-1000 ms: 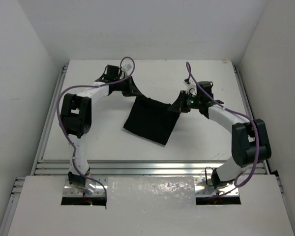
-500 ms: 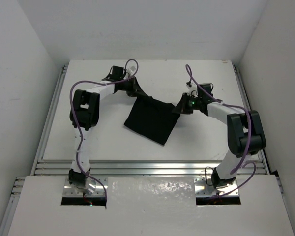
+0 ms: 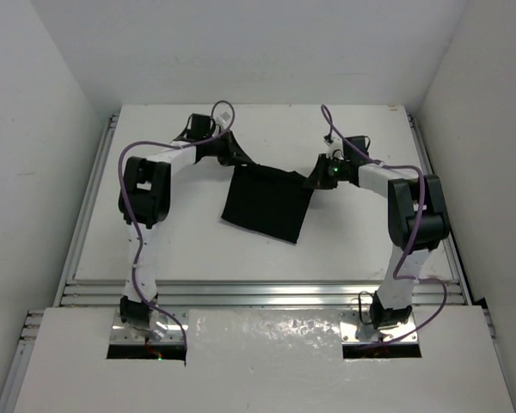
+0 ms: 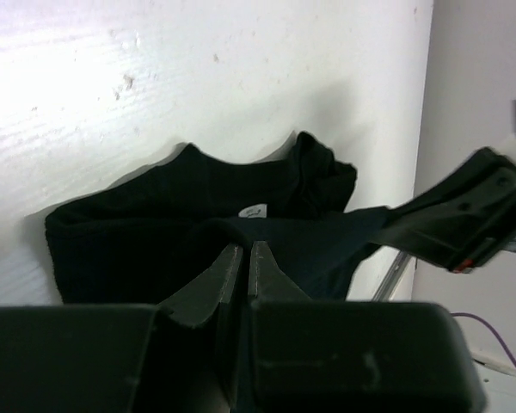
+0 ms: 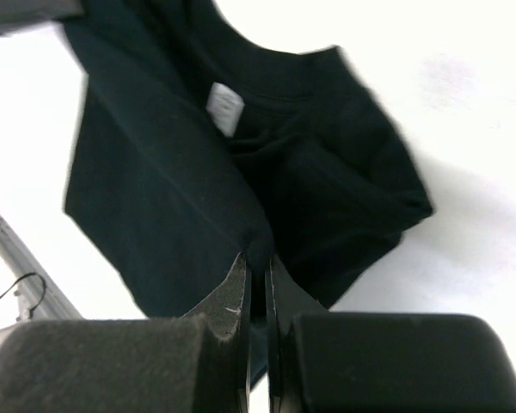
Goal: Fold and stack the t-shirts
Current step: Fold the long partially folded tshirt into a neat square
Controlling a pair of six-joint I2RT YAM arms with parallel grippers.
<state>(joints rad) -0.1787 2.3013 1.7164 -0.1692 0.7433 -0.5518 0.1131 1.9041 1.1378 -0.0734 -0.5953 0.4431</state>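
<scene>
One black t-shirt [image 3: 267, 202] hangs between my two grippers above the middle of the white table; its lower part lies on the table. My left gripper [image 3: 238, 162] is shut on its upper left corner. My right gripper [image 3: 314, 181] is shut on its upper right corner. In the left wrist view the shirt [image 4: 155, 232] lies bunched on the table with its small white neck label [image 4: 253, 209] showing, beyond my gripper [image 4: 243, 249]. In the right wrist view my gripper [image 5: 258, 256] pinches a fold of the shirt [image 5: 155, 172], with the label [image 5: 224, 109] above.
The white table [image 3: 155, 249] has metal rails [image 3: 258, 292] along its front and side edges. White walls stand on three sides. My right gripper's body shows at the right in the left wrist view [image 4: 464, 215].
Both grippers have moved slightly back, carrying the shirt's top edge. The shirt now hangs squarer and straighter, less slanted than a second ago.
</scene>
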